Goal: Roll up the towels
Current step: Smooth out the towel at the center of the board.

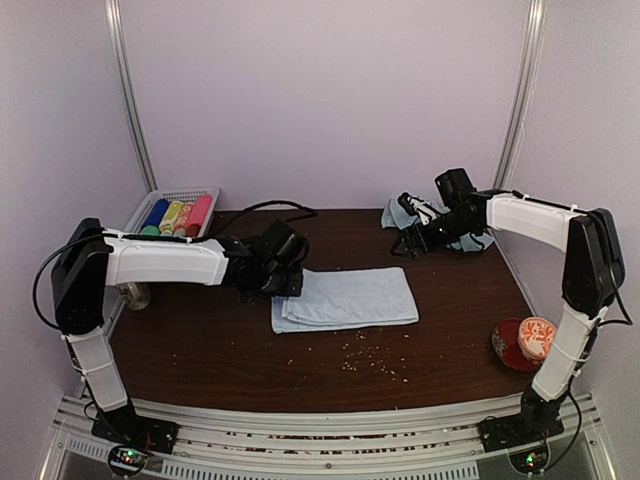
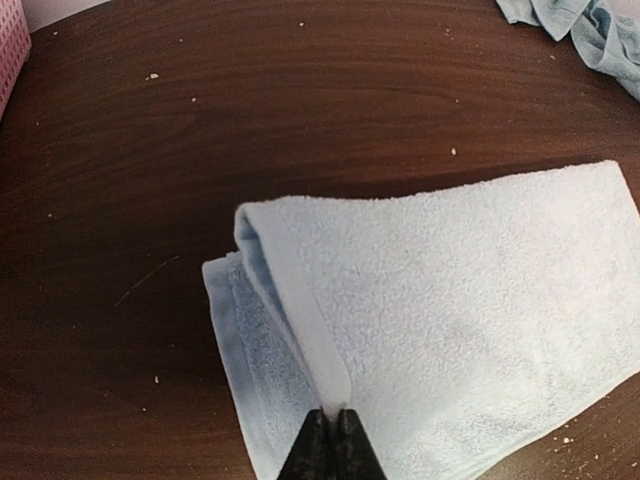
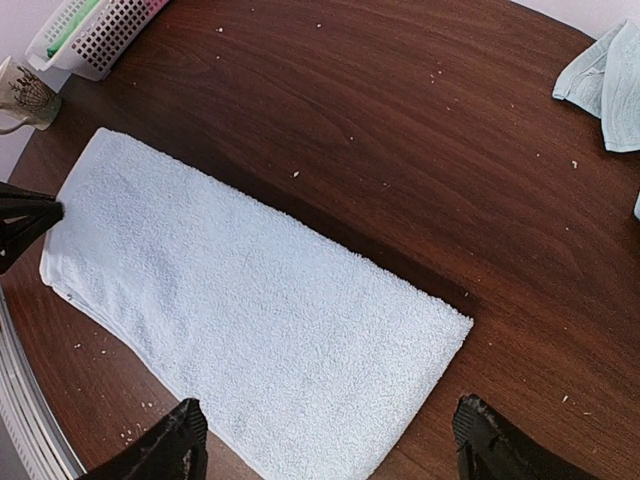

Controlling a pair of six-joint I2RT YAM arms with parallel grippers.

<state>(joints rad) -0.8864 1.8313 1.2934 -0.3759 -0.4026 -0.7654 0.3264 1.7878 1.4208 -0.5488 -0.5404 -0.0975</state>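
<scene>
One towel [image 1: 345, 298], mid-frame: left gripper [image 2: 332, 412] fingers pinch its lifted edge, likely to begin rolling; right gripper [image 3: 328, 405] fingers wide, empty.

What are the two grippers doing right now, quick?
Left gripper: shut, pinching the towel by its edge.
Right gripper: open, holding nothing.

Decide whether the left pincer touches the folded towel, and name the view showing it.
Touching. The left wrist view shows the left pincer shut on a raised edge of the folded towel.
</scene>
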